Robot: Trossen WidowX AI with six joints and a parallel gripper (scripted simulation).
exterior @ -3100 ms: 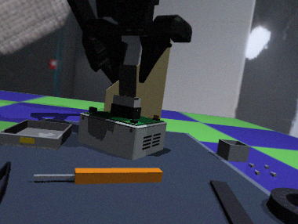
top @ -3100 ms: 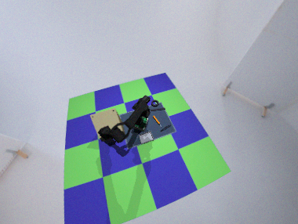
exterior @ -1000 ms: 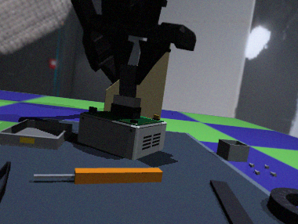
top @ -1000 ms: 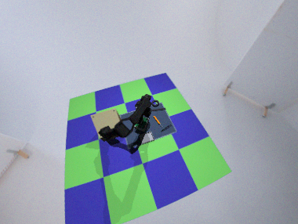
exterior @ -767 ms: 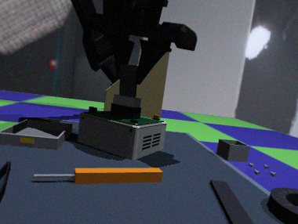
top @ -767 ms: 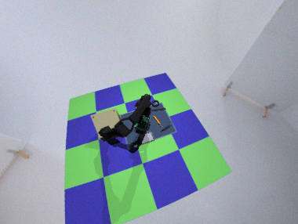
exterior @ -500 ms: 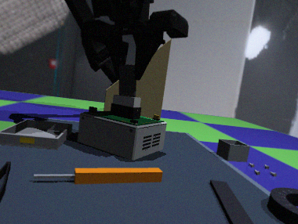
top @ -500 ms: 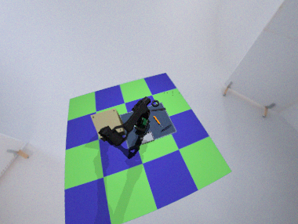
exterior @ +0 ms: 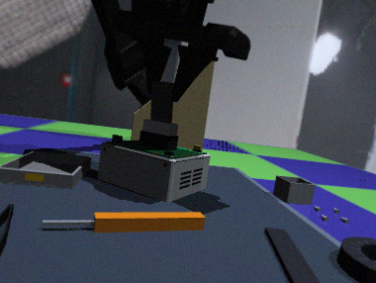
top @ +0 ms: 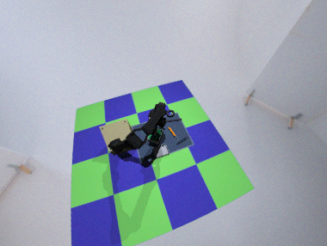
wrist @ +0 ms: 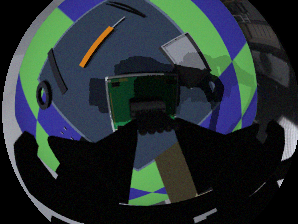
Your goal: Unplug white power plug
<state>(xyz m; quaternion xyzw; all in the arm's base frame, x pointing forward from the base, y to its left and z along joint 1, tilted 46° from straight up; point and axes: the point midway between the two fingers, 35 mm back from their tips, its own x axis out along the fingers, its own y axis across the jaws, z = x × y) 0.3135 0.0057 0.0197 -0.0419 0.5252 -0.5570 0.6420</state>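
Fingers [exterior: 162, 101] partway open, closed around the plug [exterior: 159, 130] [wrist: 148, 107], orange screwdriver [top: 172, 132] [exterior: 148, 222] [wrist: 97, 46] well apart from the board's edge [exterior: 190, 154] [wrist: 107, 100].

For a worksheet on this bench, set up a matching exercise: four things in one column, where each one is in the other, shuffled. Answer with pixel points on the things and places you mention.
1. Orange-handled screwdriver [top: 172, 132] [exterior: 149, 222] [wrist: 97, 46]
2. Green circuit board [exterior: 186, 151] [wrist: 118, 100]
3. Small grey open-topped box [exterior: 288, 192]
4. Black ring [top: 171, 113] [exterior: 348, 256] [wrist: 40, 95]

A. Beside four tiny metallic pieces
B. Directly beneath the gripper [exterior: 162, 99] [wrist: 149, 125]
C. Between the grey housing and the exterior camera
D. At the exterior view's lower right corner

Pairs: 1-C, 2-B, 3-A, 4-D
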